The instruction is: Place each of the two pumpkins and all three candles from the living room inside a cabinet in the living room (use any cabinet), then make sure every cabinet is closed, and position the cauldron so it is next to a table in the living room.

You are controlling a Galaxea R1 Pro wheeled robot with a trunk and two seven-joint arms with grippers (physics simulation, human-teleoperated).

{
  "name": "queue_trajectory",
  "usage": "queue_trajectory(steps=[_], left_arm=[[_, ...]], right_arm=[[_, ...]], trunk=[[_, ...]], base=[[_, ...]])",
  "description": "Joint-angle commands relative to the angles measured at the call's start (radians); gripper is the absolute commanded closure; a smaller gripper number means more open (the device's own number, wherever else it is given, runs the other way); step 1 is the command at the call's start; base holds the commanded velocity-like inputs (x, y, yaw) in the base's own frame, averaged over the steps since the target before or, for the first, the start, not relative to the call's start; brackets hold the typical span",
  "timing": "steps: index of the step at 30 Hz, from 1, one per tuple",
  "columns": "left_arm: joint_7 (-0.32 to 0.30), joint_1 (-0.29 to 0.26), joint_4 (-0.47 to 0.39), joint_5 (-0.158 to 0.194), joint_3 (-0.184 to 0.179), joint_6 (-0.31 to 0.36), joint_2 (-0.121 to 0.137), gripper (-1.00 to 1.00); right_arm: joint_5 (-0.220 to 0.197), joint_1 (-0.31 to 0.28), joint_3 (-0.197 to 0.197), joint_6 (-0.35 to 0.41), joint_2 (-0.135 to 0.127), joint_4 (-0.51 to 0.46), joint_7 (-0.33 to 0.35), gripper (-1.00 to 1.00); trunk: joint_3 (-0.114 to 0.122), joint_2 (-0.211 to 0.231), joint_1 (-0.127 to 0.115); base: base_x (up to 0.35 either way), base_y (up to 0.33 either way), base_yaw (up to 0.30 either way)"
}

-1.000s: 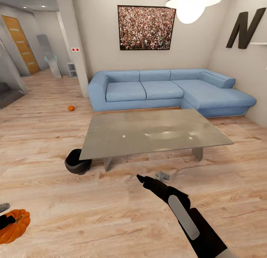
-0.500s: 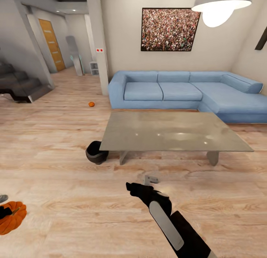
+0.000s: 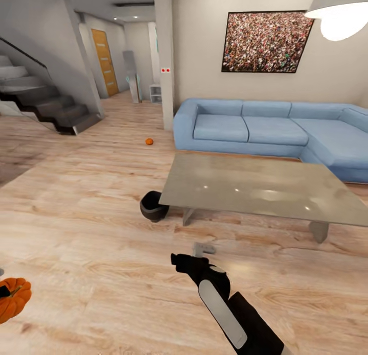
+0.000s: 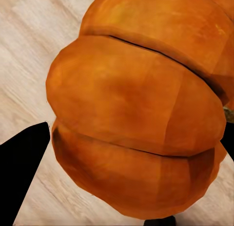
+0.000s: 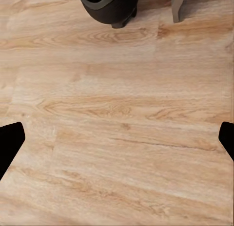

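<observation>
One orange ribbed pumpkin (image 3: 12,304) hangs low at the head view's left edge, with my left gripper (image 3: 3,292) shut on it. In the left wrist view this pumpkin (image 4: 141,104) sits close between the black fingertips (image 4: 24,172). A second pumpkin (image 3: 149,141) lies far off on the floor near the pillar. The black cauldron (image 3: 153,207) stands on the floor against the near left corner of the low table (image 3: 266,186). My right gripper (image 3: 190,255) hovers open over bare floor, short of the cauldron (image 5: 109,7). The candles and the cabinet are out of view.
A blue corner sofa (image 3: 266,130) runs behind the table. A white pillar (image 3: 164,58) stands left of it, dark stairs (image 3: 46,104) rise at far left, and a hallway with an orange door (image 3: 105,61) opens beyond. A table leg (image 5: 178,4) stands beside the cauldron.
The head view has swung left, so the table, sofa and cauldron slid right in the picture and the stairs came into sight. The right arm has drawn back and to the left; the left arm nearly keeps its pose, the pumpkin still held.
</observation>
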Motion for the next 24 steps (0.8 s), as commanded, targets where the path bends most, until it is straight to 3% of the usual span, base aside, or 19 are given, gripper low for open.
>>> queue_trajectory(steps=[1,4,11,16,20,24], left_arm=[[0.012,-0.001,-0.001,0.008,0.001,0.005,0.0,1.0],[0.011,0.0,-0.002,0.008,0.002,0.005,0.0,1.0],[0.011,0.001,-0.004,0.006,-0.001,0.005,-0.002,1.0],[0.014,0.001,-0.003,0.003,-0.006,0.005,-0.008,1.0],[0.016,0.001,-0.004,0.005,-0.007,0.004,-0.01,1.0],[0.016,0.001,-0.004,0.005,-0.006,0.004,-0.01,1.0]], right_arm=[[-0.002,-0.001,0.001,0.002,0.0,-0.001,-0.009,-1.0],[0.02,-0.001,0.002,0.001,0.005,0.002,-0.008,-1.0],[0.028,-0.015,0.002,0.0,0.007,0.05,-0.005,-1.0],[0.031,-0.031,0.002,-0.006,0.008,0.107,-0.002,-1.0],[0.034,-0.067,0.002,-0.016,0.008,0.206,0.007,-1.0],[0.036,-0.074,0.002,-0.017,0.008,0.224,0.01,-1.0]], trunk=[[0.002,0.007,-0.004],[0.012,0.028,-0.015],[0.034,0.077,-0.042],[0.037,0.084,-0.046],[0.049,0.112,-0.061],[0.062,0.14,-0.077]], base=[[0.0,0.0,0.287],[0.0,0.0,0.287],[0.0,0.0,0.287],[0.0,0.0,0.287],[0.0,0.0,0.287],[0.0,0.0,0.287]])
